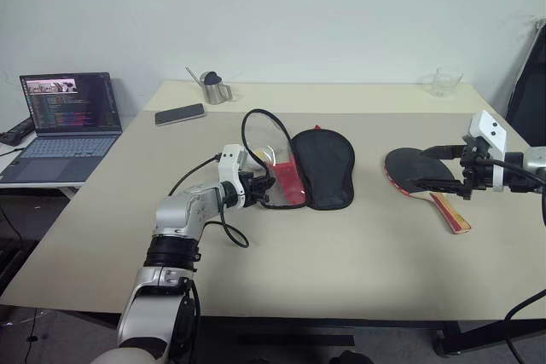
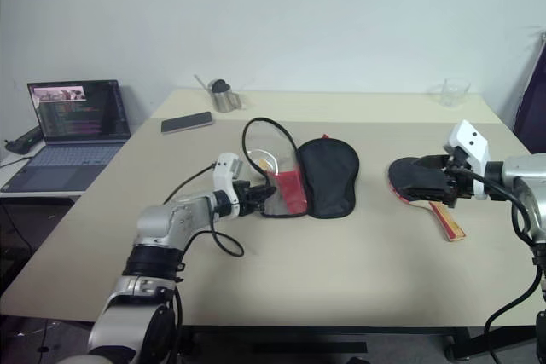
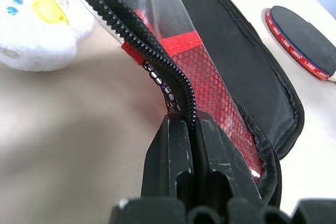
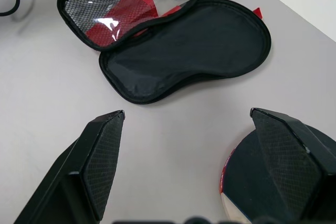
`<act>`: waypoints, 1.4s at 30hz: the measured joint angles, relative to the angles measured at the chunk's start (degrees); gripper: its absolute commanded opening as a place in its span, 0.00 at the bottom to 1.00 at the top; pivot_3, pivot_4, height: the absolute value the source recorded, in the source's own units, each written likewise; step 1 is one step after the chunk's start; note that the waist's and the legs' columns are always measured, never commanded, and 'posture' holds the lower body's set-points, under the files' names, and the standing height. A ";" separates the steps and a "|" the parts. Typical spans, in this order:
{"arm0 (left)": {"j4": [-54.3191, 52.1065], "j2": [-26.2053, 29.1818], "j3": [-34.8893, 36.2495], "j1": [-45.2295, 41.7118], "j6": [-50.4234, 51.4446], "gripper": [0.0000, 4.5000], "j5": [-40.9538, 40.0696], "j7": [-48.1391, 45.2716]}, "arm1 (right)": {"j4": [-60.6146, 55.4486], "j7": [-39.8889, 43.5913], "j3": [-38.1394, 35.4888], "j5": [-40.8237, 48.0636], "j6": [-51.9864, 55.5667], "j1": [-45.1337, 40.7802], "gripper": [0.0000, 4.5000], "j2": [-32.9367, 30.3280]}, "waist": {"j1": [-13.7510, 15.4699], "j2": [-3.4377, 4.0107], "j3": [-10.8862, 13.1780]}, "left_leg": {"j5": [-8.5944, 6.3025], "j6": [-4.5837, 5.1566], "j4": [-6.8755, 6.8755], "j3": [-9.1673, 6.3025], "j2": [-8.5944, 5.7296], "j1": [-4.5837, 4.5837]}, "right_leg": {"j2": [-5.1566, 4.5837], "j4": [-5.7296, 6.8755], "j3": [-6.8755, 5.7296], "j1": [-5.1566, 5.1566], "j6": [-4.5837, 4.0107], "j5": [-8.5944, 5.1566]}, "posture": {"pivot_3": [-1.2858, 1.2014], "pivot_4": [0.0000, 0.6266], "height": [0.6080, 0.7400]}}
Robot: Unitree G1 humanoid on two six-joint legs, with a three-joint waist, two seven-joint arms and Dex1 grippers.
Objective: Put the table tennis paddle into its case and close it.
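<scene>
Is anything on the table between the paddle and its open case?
Nothing visible. Bare table lies between the paddle and the case. The case lies open, its flap pinched up by the left gripper. The right gripper hangs open by the paddle.

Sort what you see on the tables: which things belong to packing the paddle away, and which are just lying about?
For the job: paddle, case, left gripper, right gripper.
Lying about: phone, metal jug, glass cup, laptop.
</scene>
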 measured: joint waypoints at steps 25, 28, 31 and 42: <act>-24.45 23.80 4.48 10.08 -3.04 1.00 -10.06 -23.11 | 4.65 -24.22 0.75 -7.90 19.47 -0.27 0.94 5.98 | -0.10 0.02 -0.01 | 0.00 0.00 -0.06 0.01 0.00 0.02 | 0.00 -0.11 0.04 0.03 -0.06 0.02 | 0.52 0.24 1.00; -24.88 24.07 4.23 10.41 -4.52 1.00 -10.79 -25.70 | 8.52 -30.81 0.64 -9.84 24.35 -1.56 0.94 8.51 | -0.09 0.02 -0.01 | 0.01 0.01 -0.05 0.00 0.03 0.03 | 0.02 -0.06 0.03 0.03 -0.11 0.06 | 0.52 0.24 1.00; -24.88 23.99 3.74 10.38 -5.00 1.00 -10.83 -26.03 | 9.36 -33.42 0.94 -10.11 27.59 -1.57 0.94 9.44 | -0.11 0.02 -0.01 | 0.01 0.02 -0.05 0.04 0.03 0.02 | 0.02 -0.07 0.05 0.02 -0.11 0.06 | 0.52 0.24 1.00; -24.79 22.36 0.93 10.20 -6.77 1.00 -10.87 -26.01 | 17.87 -40.71 -1.32 -9.88 28.50 -4.58 0.94 14.24 | -0.57 0.00 -0.02 | 0.00 0.03 -0.06 0.13 0.06 0.21 | 0.07 -0.06 0.11 0.16 -0.11 0.06 | 0.52 0.24 1.00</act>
